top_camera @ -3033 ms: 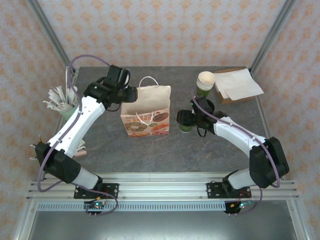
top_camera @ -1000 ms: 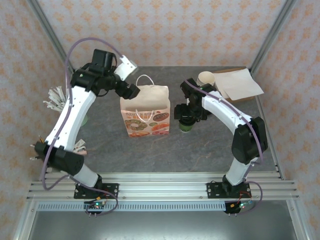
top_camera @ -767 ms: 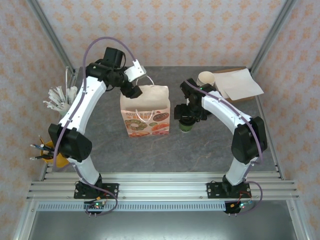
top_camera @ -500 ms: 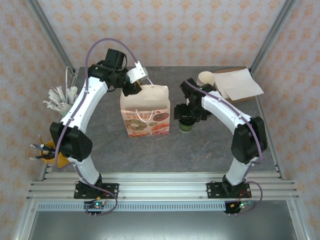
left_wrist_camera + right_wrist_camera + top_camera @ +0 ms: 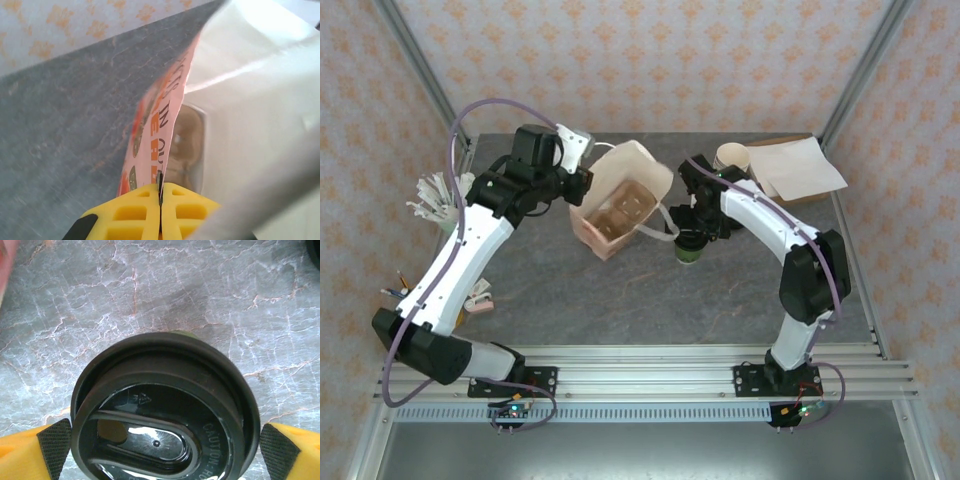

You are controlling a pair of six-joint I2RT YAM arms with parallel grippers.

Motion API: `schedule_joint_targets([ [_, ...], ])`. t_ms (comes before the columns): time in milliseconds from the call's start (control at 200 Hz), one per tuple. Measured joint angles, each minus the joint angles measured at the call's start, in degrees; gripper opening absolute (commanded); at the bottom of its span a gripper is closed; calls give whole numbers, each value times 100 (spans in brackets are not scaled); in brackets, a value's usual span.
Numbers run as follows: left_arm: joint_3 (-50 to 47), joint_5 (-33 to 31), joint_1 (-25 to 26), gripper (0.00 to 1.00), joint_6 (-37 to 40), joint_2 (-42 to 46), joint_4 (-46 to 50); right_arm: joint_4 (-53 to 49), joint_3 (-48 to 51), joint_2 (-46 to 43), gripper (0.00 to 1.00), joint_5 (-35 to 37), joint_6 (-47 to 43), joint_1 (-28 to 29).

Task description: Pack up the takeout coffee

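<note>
One bag [image 5: 620,205] pinched by left gripper [image 5: 160,192], right gripper [image 5: 165,446] open over cup [image 5: 688,252]

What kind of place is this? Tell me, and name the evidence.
Probably a mock coffee-shop takeout counter in a robot test cell: a printed paper bag, a lidded coffee cup and a stack of spare cups on a table inside a metal frame.

Overhead view bright, even; soft shadows beside paper bag [image 5: 620,205] on tabletop [image 5: 650,290]. My left wrist view smeared; bag paper blown out white at right. My right wrist view sharp; pale glare on glossy lid [image 5: 165,400], top-left corner blurred.
</note>
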State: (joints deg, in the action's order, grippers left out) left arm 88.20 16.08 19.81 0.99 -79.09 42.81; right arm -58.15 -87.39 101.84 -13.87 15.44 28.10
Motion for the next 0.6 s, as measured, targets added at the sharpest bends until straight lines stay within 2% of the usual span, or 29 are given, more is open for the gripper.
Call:
schedule_joint_targets([
  [165,52,-304,-9,0,-1134,-151,319,-81,-87,55,99,203,-9,0],
  [420,96,-505,-2,0,-2149,-227,809,-98,-87,98,99,181,-22,0],
  [601,-492,-627,-2,0,-2953,197,647,-46,-87,98,99,133,26,0],
])
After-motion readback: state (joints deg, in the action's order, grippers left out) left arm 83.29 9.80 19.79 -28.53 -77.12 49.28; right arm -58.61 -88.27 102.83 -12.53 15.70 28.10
